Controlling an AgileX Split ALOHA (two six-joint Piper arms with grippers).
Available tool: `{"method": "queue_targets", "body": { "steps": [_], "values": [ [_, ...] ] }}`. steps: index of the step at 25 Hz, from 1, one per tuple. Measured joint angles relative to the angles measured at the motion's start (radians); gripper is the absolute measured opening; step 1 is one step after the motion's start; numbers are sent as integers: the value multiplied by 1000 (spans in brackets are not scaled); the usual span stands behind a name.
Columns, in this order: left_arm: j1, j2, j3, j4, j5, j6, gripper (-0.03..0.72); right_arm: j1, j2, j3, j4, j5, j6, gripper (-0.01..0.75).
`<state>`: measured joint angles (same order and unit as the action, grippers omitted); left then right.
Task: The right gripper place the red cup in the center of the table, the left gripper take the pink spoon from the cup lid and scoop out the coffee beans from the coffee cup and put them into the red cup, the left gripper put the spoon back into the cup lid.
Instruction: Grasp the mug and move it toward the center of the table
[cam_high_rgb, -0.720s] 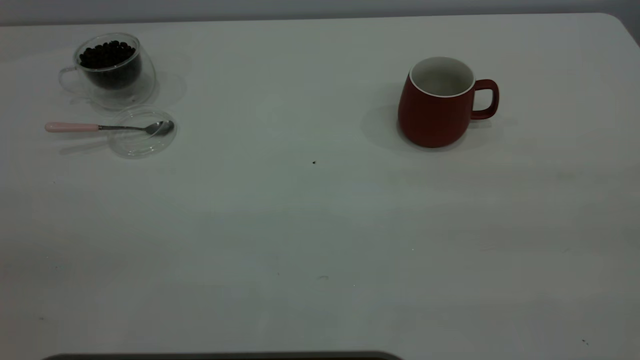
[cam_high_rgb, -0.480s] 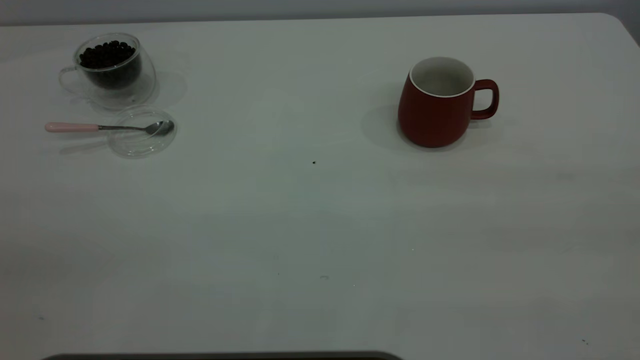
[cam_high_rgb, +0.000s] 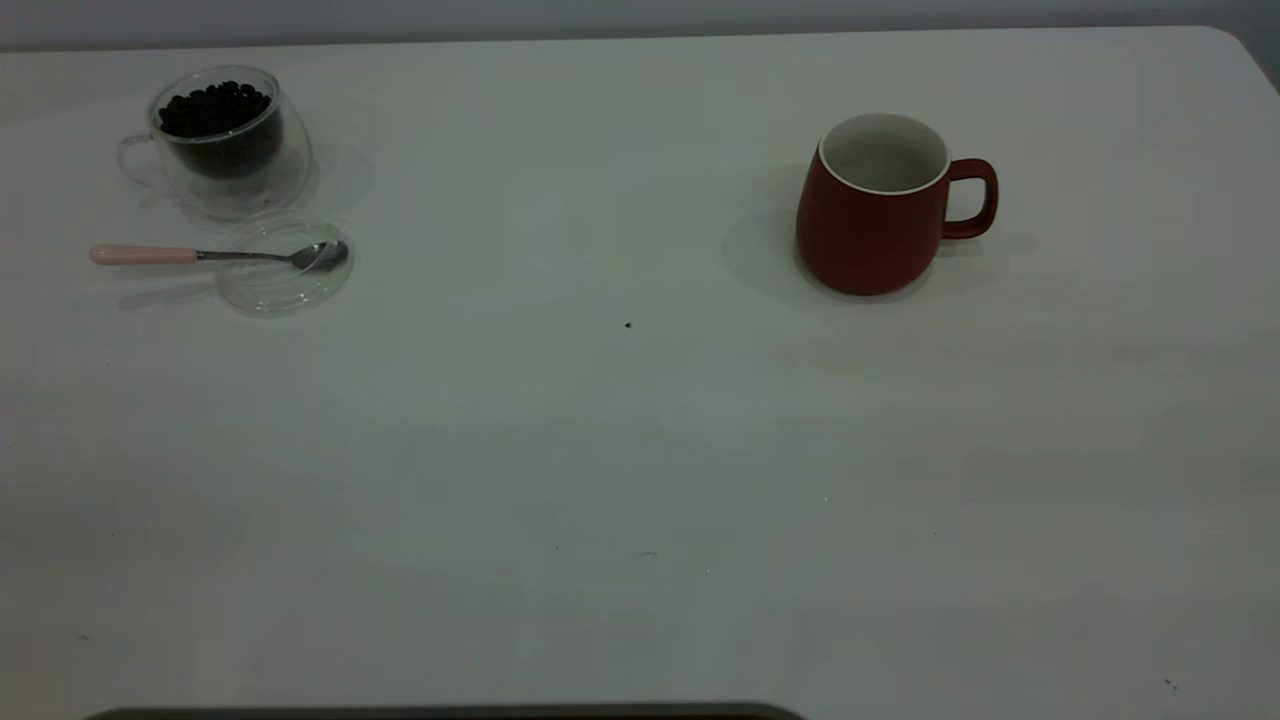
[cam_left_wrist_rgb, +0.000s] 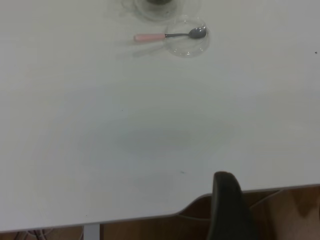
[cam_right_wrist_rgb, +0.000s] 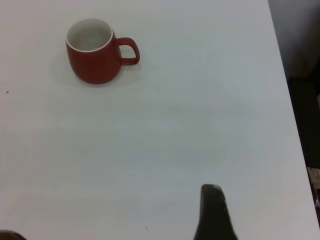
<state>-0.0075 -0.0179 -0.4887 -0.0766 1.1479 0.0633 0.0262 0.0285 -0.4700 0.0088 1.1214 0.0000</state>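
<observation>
I am just starting: the red cup (cam_high_rgb: 871, 215) is sitting off-centre, the pink spoon (cam_high_rgb: 200, 254) lying untouched on the lid (cam_high_rgb: 275, 290); I cannot tell my claws' state.

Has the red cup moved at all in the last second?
No. The red cup sits at the same spot relative to the dark speck on the table.

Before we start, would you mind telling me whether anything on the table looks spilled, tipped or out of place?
Nothing stands out. The red cup and the coffee cup stand upright, the coffee beans stay inside it, and the pink spoon lies with its bowl on the cup lid.
</observation>
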Motion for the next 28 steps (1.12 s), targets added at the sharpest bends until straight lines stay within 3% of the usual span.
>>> {"method": "queue_targets", "body": {
  "steps": [28],
  "values": [
    [0, 0, 0, -1, 0, 0, 482, 0, 76, -7, 40, -16, -14, 557]
  ]
}}
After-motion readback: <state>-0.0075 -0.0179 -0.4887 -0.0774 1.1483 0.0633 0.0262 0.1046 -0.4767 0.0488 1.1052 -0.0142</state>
